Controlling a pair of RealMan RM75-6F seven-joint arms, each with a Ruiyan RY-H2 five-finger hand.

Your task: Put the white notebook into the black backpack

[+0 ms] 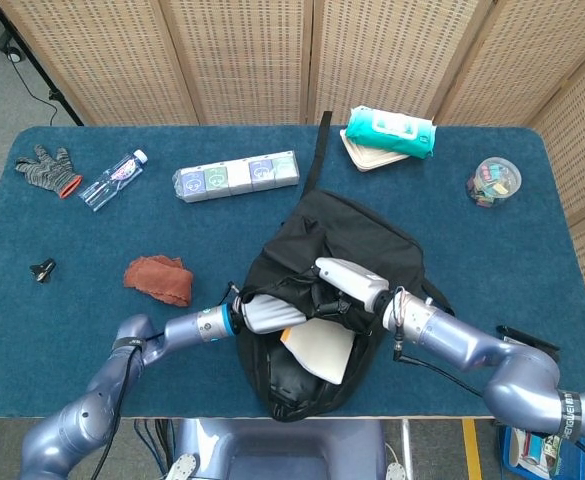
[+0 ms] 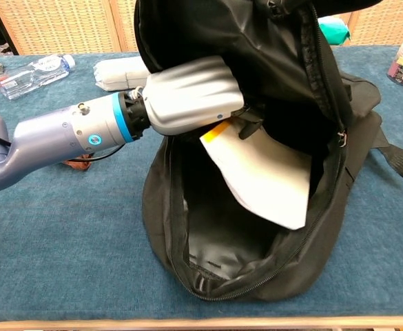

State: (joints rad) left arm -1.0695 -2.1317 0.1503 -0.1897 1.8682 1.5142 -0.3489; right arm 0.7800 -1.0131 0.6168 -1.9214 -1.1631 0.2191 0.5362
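Feeding the white notebook (image 2: 263, 176) through the open zipper mouth of the black backpack (image 1: 357, 235) is the step in hand. The bag lies near the front edge of the table (image 1: 62, 225), at its middle. The notebook is gripped at its top by the left hand (image 2: 187, 96), and hangs tilted, about half inside the opening. The upper flap is held up by the right hand (image 1: 347, 285), whose fingers are buried in the fabric, so their exact lie cannot be told. Judged from this, the next move calls for the notebook to be pushed deeper and then released, with the flap kept lifted.
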